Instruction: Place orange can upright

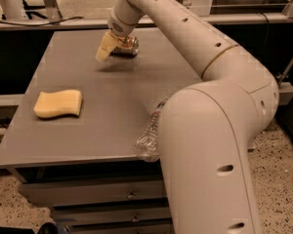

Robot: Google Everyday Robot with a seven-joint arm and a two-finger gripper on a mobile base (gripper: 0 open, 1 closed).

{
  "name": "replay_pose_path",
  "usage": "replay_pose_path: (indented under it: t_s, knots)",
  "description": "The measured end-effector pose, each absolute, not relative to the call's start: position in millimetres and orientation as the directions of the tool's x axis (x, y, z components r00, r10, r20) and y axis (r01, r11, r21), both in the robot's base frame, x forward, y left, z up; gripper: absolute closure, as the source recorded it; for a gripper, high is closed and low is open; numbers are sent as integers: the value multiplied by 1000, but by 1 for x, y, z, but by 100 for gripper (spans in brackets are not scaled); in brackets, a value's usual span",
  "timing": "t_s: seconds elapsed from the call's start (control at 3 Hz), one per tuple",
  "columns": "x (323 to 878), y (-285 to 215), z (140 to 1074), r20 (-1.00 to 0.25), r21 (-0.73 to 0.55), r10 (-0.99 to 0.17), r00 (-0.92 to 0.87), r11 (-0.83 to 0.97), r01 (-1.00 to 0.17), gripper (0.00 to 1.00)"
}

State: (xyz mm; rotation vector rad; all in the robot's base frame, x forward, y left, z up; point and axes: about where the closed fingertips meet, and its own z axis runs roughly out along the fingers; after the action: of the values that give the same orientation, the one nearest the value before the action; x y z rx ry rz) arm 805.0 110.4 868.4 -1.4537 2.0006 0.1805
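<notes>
The orange can (128, 46) lies on its side on the far middle of the grey table (102, 126). It rests on the surface, with a shadow under it. The gripper's cream fingers (104, 50) are open at the can's left end and point down and to the left. My arm reaches in from the right and hides part of the table.
A yellow sponge (58, 103) lies at the left of the table. A clear plastic water bottle (148, 139) lies on its side near the front edge, partly behind my arm. Drawers (132, 194) sit under the table. A rail runs behind the table.
</notes>
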Motion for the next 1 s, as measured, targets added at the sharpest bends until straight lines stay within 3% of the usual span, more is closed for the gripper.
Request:
replay_pose_path:
  t_s: [0.33,1.0]
  knots:
    - [811,108,854,-544,-255,-819,-181,367,-894,0]
    - [815,106,841,-498,-243,-843,-204,361,-900,40]
